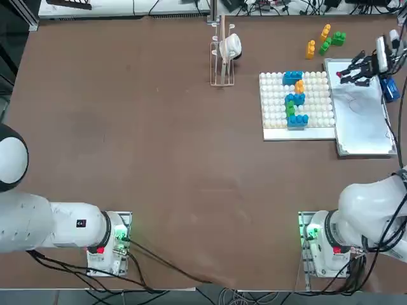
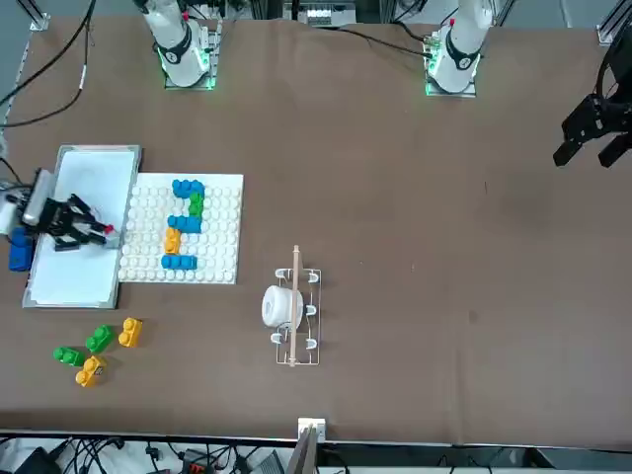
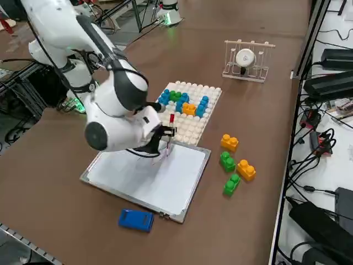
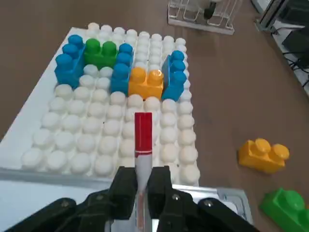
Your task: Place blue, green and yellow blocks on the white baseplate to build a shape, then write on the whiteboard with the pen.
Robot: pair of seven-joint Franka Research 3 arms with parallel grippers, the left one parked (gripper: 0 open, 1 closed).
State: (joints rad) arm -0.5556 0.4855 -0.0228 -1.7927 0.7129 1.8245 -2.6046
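Note:
My right gripper (image 3: 164, 135) is shut on the pen (image 3: 170, 131), which stands nearly upright with its red end (image 4: 143, 130) on top. It hovers over the whiteboard (image 1: 364, 124) near the middle of the side by the baseplate. Whether the pen's lower tip touches the board I cannot tell. Beside the whiteboard lies the white baseplate (image 1: 318, 108), carrying the S-like shape (image 1: 294, 101) of blue, green and yellow bricks. In the wrist view the shape (image 4: 120, 67) sits beyond the pen on the baseplate (image 4: 96, 140). Seen from the front, the gripper (image 2: 79, 225) is above the whiteboard (image 2: 84, 272).
Loose yellow (image 1: 310, 48) and green (image 1: 339, 38) blocks lie past the whiteboard's far end, also seen as yellow (image 3: 229, 142) and green (image 3: 227, 160) from the side. A blue eraser (image 3: 135, 219) rests at the board's outer edge. A wire rack (image 1: 222, 54) holds a white object.

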